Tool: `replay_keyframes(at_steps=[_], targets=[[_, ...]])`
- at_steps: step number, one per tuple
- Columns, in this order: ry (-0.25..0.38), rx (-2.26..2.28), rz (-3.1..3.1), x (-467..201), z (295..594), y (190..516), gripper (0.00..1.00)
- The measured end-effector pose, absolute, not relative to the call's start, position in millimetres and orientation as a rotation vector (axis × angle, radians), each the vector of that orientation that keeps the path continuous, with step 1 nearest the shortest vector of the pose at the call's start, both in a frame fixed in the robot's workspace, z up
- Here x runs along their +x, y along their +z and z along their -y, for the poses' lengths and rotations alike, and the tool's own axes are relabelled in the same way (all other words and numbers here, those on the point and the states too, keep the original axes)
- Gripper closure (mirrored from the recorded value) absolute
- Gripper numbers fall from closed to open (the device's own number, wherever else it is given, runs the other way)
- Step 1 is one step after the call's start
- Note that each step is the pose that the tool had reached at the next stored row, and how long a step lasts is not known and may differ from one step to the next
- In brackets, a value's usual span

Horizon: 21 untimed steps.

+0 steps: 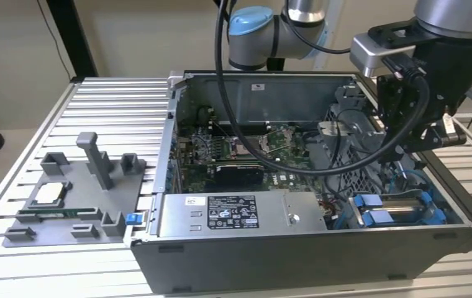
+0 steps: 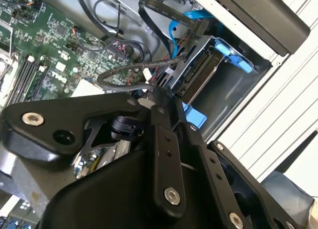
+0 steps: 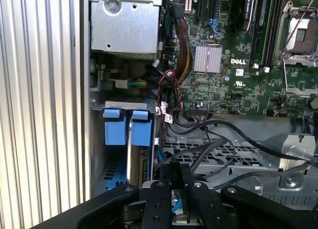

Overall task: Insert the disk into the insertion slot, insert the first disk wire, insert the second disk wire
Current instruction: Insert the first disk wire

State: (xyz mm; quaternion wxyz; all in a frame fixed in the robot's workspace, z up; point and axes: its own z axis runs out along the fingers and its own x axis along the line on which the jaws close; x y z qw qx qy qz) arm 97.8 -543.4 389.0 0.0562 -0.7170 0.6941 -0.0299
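- Disk (image 1: 397,208) lies inside the biggest thing here, the open computer case (image 1: 302,264), at its front corner on the exterior view's right; the case rests on a slatted table (image 1: 104,99).
- Next in size is the grey box (image 1: 302,214) with its sticker, along the front wall just beside the disk's bay.
- Then the insertion slot (image 2: 238,90); the disk looks seated between its blue rails, so I judge that step done.
- My gripper (image 2: 161,97) hangs over the slot's open end; my jaws are drawn nearly together, and I judge they pinch the end of a disk wire (image 2: 114,77), though the plug itself is hidden between them.
- That wire loops slack beside the motherboard (image 2: 54,55); it could snag on the perforated cage (image 3: 223,157) or on neighbouring cables, and a tilted plug could jam against the disk's edge, because my hold is thin and the entry narrow.
- Smallest, the disk's connector edge (image 2: 198,80) faces me in the second wrist view; the first wrist view gives the blue tabs (image 3: 121,127) from above instead; the exterior view adds the case's place on the table.
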Motion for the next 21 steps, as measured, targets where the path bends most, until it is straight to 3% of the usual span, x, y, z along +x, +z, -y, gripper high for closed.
replay_keyframes(at_steps=[21], targets=[[-0.067,-2.199,-2.132,121.4,543.8,386.7,1.0]])
